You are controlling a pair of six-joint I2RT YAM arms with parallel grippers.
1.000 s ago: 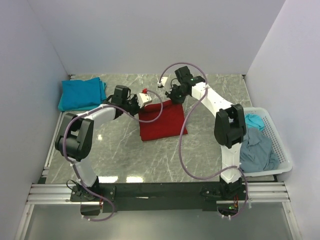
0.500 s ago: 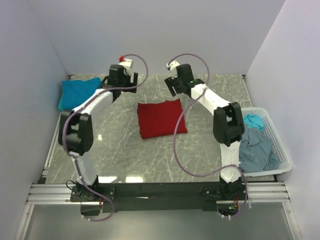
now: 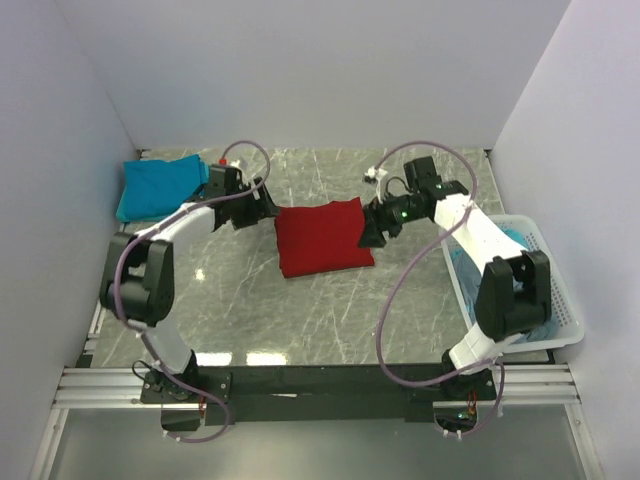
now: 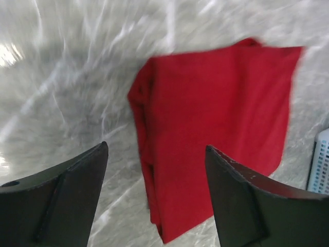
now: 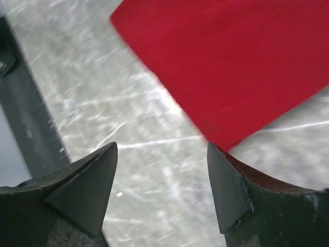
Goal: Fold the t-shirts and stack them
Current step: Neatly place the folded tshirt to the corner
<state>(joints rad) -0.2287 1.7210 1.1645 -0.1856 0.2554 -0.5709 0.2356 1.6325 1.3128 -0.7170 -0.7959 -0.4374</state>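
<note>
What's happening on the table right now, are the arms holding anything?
Neither arm holds anything. The left gripper and right gripper are both open, poised at opposite edges of the folded red t-shirt, which lies flat in the middle of the table. A folded teal t-shirt sits at the far left, apart from it, so stacking is not yet done.

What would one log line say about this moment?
folded red cloth t-shirt: lying flat | left gripper: open above its edge | right gripper: open above its corner
</note>
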